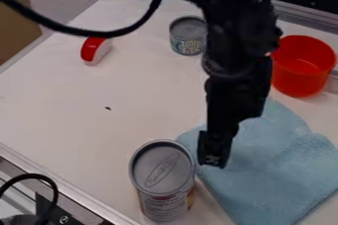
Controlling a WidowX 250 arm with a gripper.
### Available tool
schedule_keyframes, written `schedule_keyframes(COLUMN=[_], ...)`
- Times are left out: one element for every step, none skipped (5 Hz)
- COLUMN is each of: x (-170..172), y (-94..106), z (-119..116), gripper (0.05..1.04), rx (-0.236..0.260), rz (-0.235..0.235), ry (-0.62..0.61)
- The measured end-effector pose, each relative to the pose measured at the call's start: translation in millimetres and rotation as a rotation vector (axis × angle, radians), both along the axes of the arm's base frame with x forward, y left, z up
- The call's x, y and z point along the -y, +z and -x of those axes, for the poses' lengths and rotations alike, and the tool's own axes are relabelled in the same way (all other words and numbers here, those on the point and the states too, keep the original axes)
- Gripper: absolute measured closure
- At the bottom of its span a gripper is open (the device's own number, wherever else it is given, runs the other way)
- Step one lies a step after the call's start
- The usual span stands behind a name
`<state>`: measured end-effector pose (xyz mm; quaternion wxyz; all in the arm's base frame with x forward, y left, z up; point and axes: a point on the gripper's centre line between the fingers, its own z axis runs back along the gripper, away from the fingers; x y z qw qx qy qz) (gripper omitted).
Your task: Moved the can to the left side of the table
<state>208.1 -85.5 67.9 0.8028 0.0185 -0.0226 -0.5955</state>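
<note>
We judge the tall can [162, 172], lower centre, stiff and slippery; we'd grip its upper sides. We can't tell whether the end effector [214, 157] is open or closed.

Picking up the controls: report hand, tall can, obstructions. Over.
Hand beside tall can, at the blue cloth. Tall can upright on table, not held. Cloth lies close alongside it, might snag. Over.

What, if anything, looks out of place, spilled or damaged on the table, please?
Only a small dark speck on the white table, beyond and left of the tall can, looks odd, perhaps a crumb. Both that can and the short can stand upright; I see no spill.
</note>
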Motion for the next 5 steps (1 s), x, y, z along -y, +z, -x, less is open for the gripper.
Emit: schedule_keyframes(x=[3.2,-3.2,-3.7,-3.0,-6.2], y=[-2.4,-5.6,-9.8,-11.6,-17.3], z=[7.8,16.9,26.0,31.7,38.9], gripper=[0.086,0.086,0.086,0.086,0.086], rx=[-0.035,-0.017,-0.056,-0.085,-0.094], rz=[0.008,-0.019,-0.010,-0.001,-0.002], ry=[-0.057,-0.145,-0.211,-0.203,-0.200])
